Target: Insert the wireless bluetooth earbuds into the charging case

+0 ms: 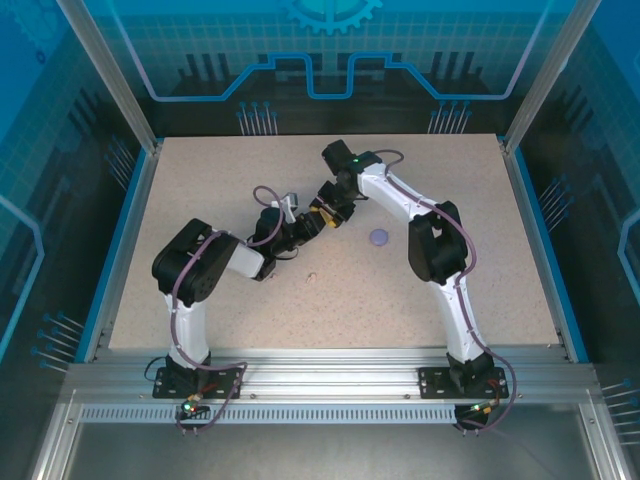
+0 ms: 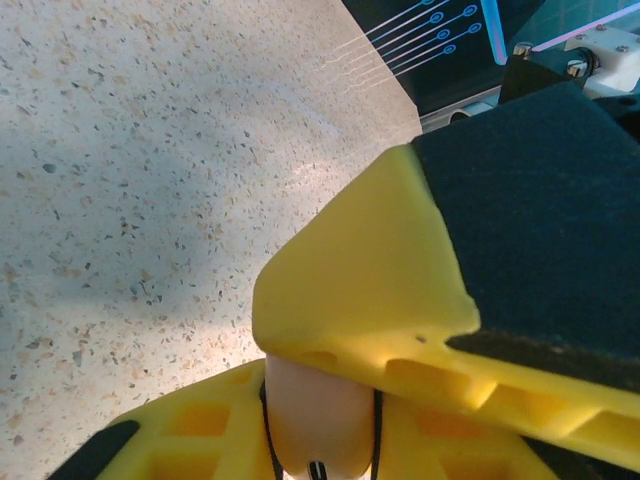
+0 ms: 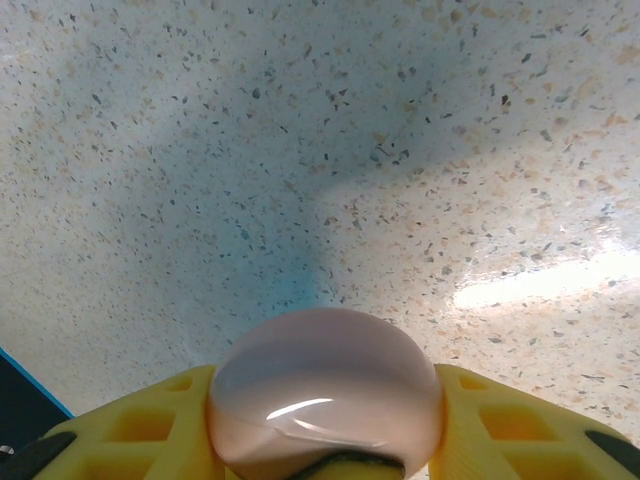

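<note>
My right gripper is shut on a round, glossy pale pink charging case, with a yellow finger on each side of it, held above the speckled table. In the top view it meets my left gripper mid-table. In the left wrist view my left gripper is shut on a small, rounded pale pink piece. I cannot tell whether that piece is an earbud or part of the case. A yellow and black finger of the other gripper lies right over it. One tiny pink earbud lies on the table nearer the bases.
A round pale purple case sits on the table just right of the grippers, beside the right arm's elbow. Blue rails and glass walls border the speckled tabletop.
</note>
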Motion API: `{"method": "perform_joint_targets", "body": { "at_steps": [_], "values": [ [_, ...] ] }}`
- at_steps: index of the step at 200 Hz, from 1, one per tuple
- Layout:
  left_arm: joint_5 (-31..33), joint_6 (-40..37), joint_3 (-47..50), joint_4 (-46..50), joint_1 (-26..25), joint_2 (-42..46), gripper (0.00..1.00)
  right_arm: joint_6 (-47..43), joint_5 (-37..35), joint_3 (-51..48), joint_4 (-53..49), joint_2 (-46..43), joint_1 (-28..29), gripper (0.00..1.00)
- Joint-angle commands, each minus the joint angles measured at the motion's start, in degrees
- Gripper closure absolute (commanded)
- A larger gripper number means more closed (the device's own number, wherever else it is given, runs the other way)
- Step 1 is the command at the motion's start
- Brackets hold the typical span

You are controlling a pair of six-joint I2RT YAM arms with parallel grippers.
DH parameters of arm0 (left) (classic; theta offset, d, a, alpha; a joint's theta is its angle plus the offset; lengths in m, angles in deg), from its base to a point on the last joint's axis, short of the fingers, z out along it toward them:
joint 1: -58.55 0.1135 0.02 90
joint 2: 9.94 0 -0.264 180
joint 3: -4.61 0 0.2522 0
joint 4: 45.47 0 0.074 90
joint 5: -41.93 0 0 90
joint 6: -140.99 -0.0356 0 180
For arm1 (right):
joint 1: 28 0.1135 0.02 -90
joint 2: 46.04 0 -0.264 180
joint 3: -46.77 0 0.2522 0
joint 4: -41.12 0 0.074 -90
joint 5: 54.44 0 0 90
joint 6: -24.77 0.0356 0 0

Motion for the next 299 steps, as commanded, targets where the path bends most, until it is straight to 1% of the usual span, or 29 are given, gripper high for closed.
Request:
{"method": "perform_joint_targets", "body": {
  "at_steps": [1,13,23,32,43,53,67,81,96,108,130,138,160,180,187,197,219,233,252,299],
  "values": [
    [1.18,-0.59,-1.1,-1.23,-0.17,-1.4,0.83,0.84,1.06,1.76,-0.95,-0.83,0.59,0.6],
    [1.17,-0.25,-1.07,-1.22,-0.13,-1.4,0.9,1.01,1.14,2.11,-0.83,-0.77,0.52,0.59],
    [1.0,-0.01,-0.95,-1.21,-0.24,-1.35,0.94,1.01,1.33,2.68,-0.71,-0.54,0.49,0.57],
    [0.96,0.27,-0.84,-1.14,-0.29,-1.24,0.97,1.02,1.39,3.36,-0.62,-0.37,0.26,0.49],
    [0.82,0.56,-0.56,-0.76,-0.29,-1.05,0.98,0.92,1.41,4.58,-0.62,-0.27,-0.28,0.4],
    [0.71,0.77,-0.35,-0.38,-0.23,-0.73,1.0,0.87,1.2,5.6,-0.32,-0.66,-1.02,0.33],
    [0.29,1.15,0.2,0.18,-0.29,-0.19,1.0,0.16,0.44,7.16,0.01,-1.46,-2.41,0.28],
    [-0.93,1.37,0.46,1.4,-0.25,0.71,1.0,-1.19,-0.71,7.85,0.05,-2.64,-4.13,0.25],
    [-2.84,1.23,0.9,2.59,-0.16,2.39,1.0,-3.56,-1.27,7.3,-0.33,-4.57,-5.91,0.25],
    [-4.83,0.23,1.15,4.93,-0.1,4.43,1.0,-6.44,-1.21,4.89,0.22,-6.83,-7.01,0.25],
    [-9.71,-3.25,1.16,10.34,0.48,9.84,1.0,-13.02,-1.73,-4.43,4.11,-13.81,-8.42,0.25],
    [-11.98,-4.79,0.86,12.97,0.93,11.81,1.0,-15.38,-1.3,-9.37,7.48,-17.22,-8.8,0.25],
    [-19.61,-9.42,-0.39,19.61,2.22,17.24,1.0,-21.35,1.47,-25.56,20.7,-28.11,-10.09,0.24],
    [-24.72,-12.15,-1.94,25.05,3.42,21.08,1.0,-25.06,8.52,-39.33,34.76,-36.51,-11.35,0.25],
    [-26.59,-12.48,-2.43,26.12,3.92,22.16,1.0,-26.32,11.09,-42.4,38.77,-38.62,-11.55,0.25],
    [-29.23,-12.71,-3.24,27.67,4.64,23.29,1.0,-28.59,14.03,-45.66,41.73,-41.03,-11.61,0.25],
    [-33.94,-13.69,-5.41,30.92,5.67,25.04,1.0,-30.85,19.08,-49.52,45.53,-43.71,-11.39,0.26],
    [-35.19,-14.61,-7.02,33.37,5.68,25.53,1.0,-30.99,21.29,-51.17,48.56,-44.19,-10.89,0.26],
    [-35.9,-14.83,-8.18,34.37,5.68,25.58,1.0,-30.58,23.01,-52.44,51.89,-44.3,-9.87,0.26],
    [-35.23,-15.26,-8.95,35.61,5.69,25.87,1.0,-31.23,23.87,-52.49,52.06,-42.39,-8.15,0.28]
  ]
}}
